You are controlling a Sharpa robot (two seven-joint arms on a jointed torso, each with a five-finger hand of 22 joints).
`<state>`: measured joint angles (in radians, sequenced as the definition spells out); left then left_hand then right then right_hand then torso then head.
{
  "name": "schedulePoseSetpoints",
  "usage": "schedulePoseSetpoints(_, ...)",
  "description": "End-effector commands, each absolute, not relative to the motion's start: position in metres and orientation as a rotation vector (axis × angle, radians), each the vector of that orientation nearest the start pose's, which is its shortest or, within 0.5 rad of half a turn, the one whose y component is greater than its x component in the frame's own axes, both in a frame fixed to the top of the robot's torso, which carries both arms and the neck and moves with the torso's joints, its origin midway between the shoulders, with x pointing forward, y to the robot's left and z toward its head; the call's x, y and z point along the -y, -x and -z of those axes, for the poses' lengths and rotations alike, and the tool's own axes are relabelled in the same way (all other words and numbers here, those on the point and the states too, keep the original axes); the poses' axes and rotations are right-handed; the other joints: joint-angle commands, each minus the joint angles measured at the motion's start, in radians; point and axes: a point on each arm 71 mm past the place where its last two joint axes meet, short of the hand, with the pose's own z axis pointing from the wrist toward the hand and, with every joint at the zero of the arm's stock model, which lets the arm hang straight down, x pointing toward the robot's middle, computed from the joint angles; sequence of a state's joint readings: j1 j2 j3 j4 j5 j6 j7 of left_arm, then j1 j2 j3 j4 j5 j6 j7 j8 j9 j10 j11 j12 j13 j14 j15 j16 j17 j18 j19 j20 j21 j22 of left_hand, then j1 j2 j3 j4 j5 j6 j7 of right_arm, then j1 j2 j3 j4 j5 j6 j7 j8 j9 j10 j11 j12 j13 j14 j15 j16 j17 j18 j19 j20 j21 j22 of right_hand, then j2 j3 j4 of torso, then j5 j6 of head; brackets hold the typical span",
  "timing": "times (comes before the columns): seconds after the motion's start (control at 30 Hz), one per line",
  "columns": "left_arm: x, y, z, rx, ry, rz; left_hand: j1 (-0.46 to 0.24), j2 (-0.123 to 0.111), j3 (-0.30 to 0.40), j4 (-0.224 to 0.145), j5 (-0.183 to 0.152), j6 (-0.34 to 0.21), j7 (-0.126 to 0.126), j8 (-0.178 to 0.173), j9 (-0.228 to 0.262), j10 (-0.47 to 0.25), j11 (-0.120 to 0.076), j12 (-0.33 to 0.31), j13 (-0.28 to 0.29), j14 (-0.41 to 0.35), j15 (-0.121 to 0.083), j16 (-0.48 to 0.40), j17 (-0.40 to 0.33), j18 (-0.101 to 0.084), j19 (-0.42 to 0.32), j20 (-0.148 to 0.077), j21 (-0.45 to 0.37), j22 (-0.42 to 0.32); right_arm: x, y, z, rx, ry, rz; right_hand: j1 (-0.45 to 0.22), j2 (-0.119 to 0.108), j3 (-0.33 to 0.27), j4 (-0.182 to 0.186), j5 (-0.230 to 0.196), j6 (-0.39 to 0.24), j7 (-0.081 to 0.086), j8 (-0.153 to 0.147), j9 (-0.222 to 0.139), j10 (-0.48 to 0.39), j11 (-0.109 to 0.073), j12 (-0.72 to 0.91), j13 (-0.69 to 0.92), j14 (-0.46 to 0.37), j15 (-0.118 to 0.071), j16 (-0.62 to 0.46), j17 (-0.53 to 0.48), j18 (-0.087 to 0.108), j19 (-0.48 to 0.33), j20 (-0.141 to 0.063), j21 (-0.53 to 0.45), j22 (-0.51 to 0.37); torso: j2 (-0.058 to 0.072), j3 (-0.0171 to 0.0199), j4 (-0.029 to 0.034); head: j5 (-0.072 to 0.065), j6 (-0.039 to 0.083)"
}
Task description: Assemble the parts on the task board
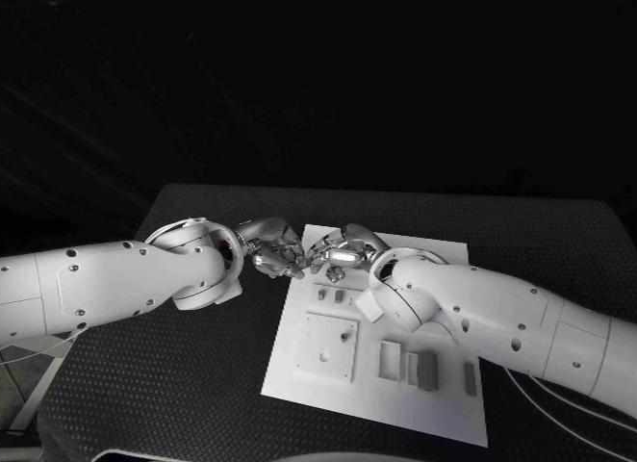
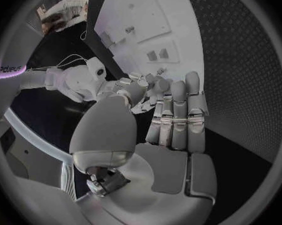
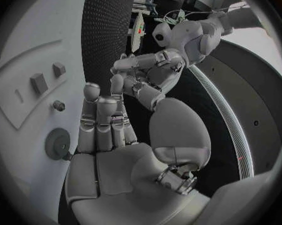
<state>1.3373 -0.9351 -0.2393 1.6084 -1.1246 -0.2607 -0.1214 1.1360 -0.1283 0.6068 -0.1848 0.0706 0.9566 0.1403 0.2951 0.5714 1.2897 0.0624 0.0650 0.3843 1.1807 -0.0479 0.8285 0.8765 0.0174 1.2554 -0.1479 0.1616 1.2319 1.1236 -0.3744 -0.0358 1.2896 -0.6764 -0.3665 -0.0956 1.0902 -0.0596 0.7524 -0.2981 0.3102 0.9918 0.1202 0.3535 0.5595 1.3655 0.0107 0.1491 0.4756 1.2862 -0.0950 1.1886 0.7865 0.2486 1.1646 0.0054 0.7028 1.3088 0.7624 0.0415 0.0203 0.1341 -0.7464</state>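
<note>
Small rigid grey parts (image 1: 337,296) on the white plastic task board (image 1: 444,404) are judged light, best pinched at the sides; left hand (image 1: 273,252) and right hand (image 1: 341,254) are closed on a small part.

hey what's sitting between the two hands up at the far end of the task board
A small part is held between the left hand and right hand; in the head view their fingertips nearly meet over the task board's far left edge.

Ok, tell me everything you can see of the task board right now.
The task board is a flat white rectangular plate lying on the black table, turned slightly askew. Its surface carries raised square blocks, rectangular recesses and small grey parts. The left hand and right hand meet above its far end.
</note>
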Motion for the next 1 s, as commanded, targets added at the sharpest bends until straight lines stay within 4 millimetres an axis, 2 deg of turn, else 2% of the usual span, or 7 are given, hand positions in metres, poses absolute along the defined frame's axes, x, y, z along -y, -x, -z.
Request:
schedulePoseSetpoints(0.03,-0.2212,-0.4638,0.1928,-1.891,0.073,0.766,0.005,0.011,-0.006,-0.013,0.006,0.022,-0.010,0.008,0.000,0.004,-0.004,0.006,0.000,-0.005,-0.002,0.003,-0.003,0.022,-0.003,0.001,-0.006,0.002,0.0263,-0.4844,0.2346,-1.901,-0.579,-1.216,0.016,0.031,0.003,0.005,0.000,0.020,-0.012,0.011,0.018,0.007,0.000,0.000,0.001,-0.001,-0.005,0.006,-0.001,0.013,0.005,-0.001,0.003,0.020,0.000,0.0000,-0.0004,-0.001,0.001)
schedulePoseSetpoints(0.13,-0.2215,-0.4636,0.1930,-1.895,0.069,0.764,0.031,0.032,0.003,-0.026,0.024,0.047,-0.021,0.019,0.003,0.026,-0.011,0.013,0.003,-0.003,-0.007,0.003,-0.005,0.021,0.000,0.000,-0.009,0.003,0.0272,-0.4849,0.2345,-1.896,-0.581,-1.214,0.016,0.031,0.003,0.005,0.000,0.020,-0.013,0.011,0.018,0.007,0.000,0.000,0.001,-0.001,-0.005,0.006,-0.001,0.013,0.005,-0.001,0.003,0.020,0.000,-0.0003,-0.0003,-0.002,0.001)
schedulePoseSetpoints(0.2,-0.2227,-0.4638,0.1929,-1.895,0.078,0.765,0.034,0.033,0.004,-0.026,0.023,0.054,-0.023,0.021,0.003,0.030,-0.012,0.013,0.004,-0.002,-0.008,0.003,-0.006,0.019,0.001,0.000,-0.010,0.003,0.0278,-0.4850,0.2347,-1.899,-0.580,-1.214,0.016,0.031,0.003,0.005,0.000,0.020,-0.013,0.011,0.019,0.007,0.000,0.000,0.001,-0.001,-0.005,0.006,-0.001,0.013,0.005,-0.001,0.002,0.020,0.000,-0.0003,-0.0003,-0.002,0.001)
schedulePoseSetpoints(0.4,-0.2243,-0.4645,0.1928,-1.894,0.104,0.772,-0.012,-0.010,-0.033,-0.010,0.020,0.026,-0.009,0.000,-0.011,0.012,-0.006,0.001,-0.004,-0.004,-0.004,0.002,-0.009,0.017,0.002,-0.002,-0.018,0.004,0.0283,-0.4847,0.2350,-1.905,-0.576,-1.215,0.015,0.031,0.004,0.005,0.000,0.020,-0.013,0.011,0.019,0.008,-0.001,0.000,0.001,-0.001,-0.005,0.005,-0.001,0.013,0.004,-0.001,0.002,0.020,0.000,-0.0001,-0.0001,-0.004,0.002)
schedulePoseSetpoints(0.63,-0.2261,-0.4655,0.1921,-1.884,0.114,0.764,-0.036,-0.031,-0.066,-0.006,0.020,0.002,0.002,-0.016,-0.021,0.004,-0.004,0.001,-0.008,-0.007,-0.002,0.003,-0.010,0.018,0.003,-0.001,-0.026,0.005,0.0291,-0.4843,0.2347,-1.906,-0.571,-1.220,0.014,0.032,0.005,0.004,0.000,0.022,-0.014,0.012,0.021,0.009,-0.001,0.001,0.003,-0.002,-0.006,0.005,-0.002,0.013,0.003,-0.001,0.002,0.020,0.000,0.0002,-0.0004,-0.005,0.002)
schedulePoseSetpoints(0.8,-0.2259,-0.4652,0.1921,-1.886,0.118,0.766,-0.034,-0.030,-0.068,-0.007,0.020,0.001,0.003,-0.016,-0.021,0.005,-0.004,0.002,-0.009,-0.007,-0.002,0.003,-0.011,0.019,0.004,-0.001,-0.027,0.005,0.0292,-0.4843,0.2348,-1.907,-0.569,-1.222,0.014,0.032,0.006,0.004,0.000,0.022,-0.014,0.013,0.022,0.010,-0.002,0.001,0.004,-0.002,-0.006,0.005,-0.002,0.013,0.002,-0.001,0.003,0.020,0.000,0.0005,-0.0004,-0.005,0.002)
schedulePoseSetpoints(1.0,-0.2260,-0.4653,0.1922,-1.886,0.114,0.762,0.072,0.050,0.017,-0.021,0.006,0.069,-0.026,0.021,-0.008,0.054,-0.020,0.019,0.000,0.008,-0.015,0.010,-0.013,0.018,0.021,-0.005,-0.030,0.008,0.0288,-0.4837,0.2346,-1.909,-0.567,-1.225,0.014,0.032,0.006,0.004,0.000,0.023,-0.014,0.013,0.023,0.011,-0.002,0.002,0.004,-0.002,-0.007,0.005,-0.002,0.013,0.002,-0.001,0.003,0.020,0.000,0.0004,-0.0004,-0.005,0.001)
